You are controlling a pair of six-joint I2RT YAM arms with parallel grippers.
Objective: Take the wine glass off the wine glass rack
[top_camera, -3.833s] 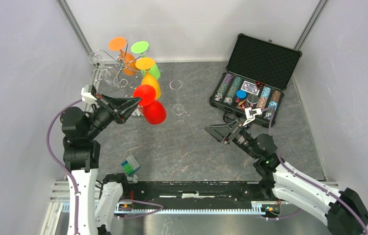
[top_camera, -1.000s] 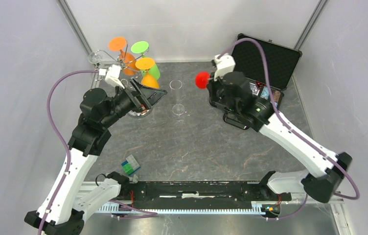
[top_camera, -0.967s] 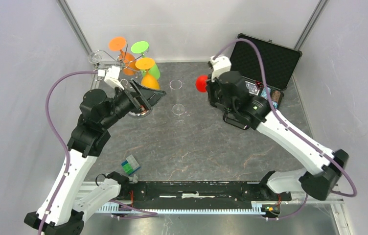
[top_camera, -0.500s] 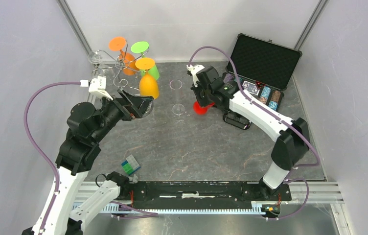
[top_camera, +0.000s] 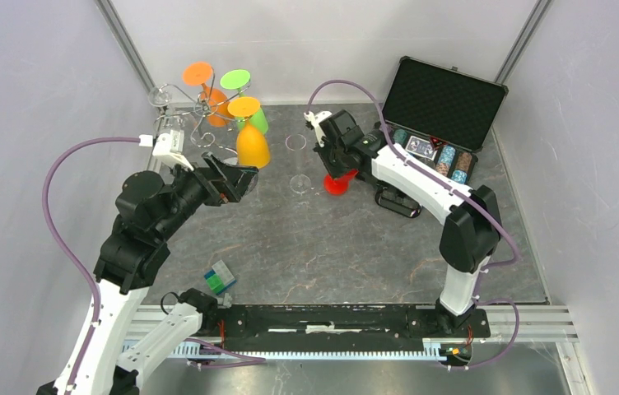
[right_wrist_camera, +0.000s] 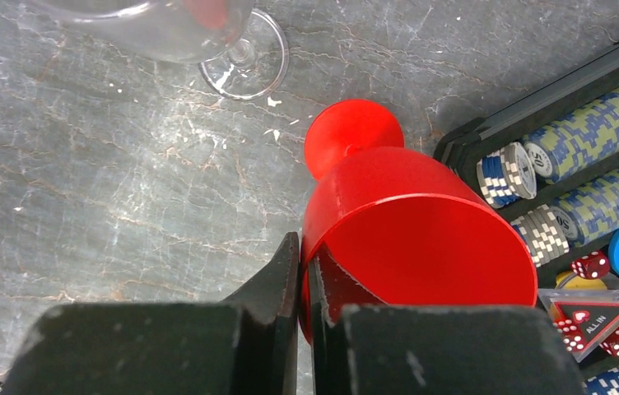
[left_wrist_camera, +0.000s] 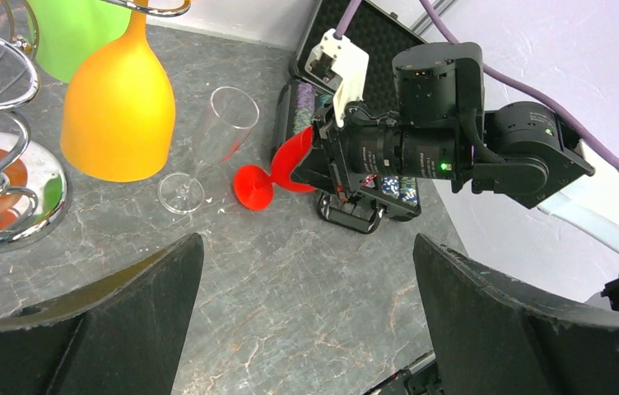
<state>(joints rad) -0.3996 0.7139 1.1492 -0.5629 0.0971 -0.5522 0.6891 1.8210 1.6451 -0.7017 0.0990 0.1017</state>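
The red wine glass [right_wrist_camera: 405, 222] is off the wine glass rack [top_camera: 181, 117]. It is near the middle of the top view, just beside a clear glass [top_camera: 299, 178]. The red glass is tilted, with its foot low over the grey tabletop [top_camera: 314, 247]. I cannot tell if the foot touches. The right fingers [right_wrist_camera: 288, 271] are squeezed on its rim, one inside the cup and one outside.

The left fingers [top_camera: 232, 174] are wide apart and hold nothing. They are near the rack, in the upper left of the top view. A yellow glass [left_wrist_camera: 117, 115], a green glass [top_camera: 258, 120] and an orange glass [top_camera: 216, 105] hang upside down on the rack. An open black case [top_camera: 442, 103] with chips is in the upper right.
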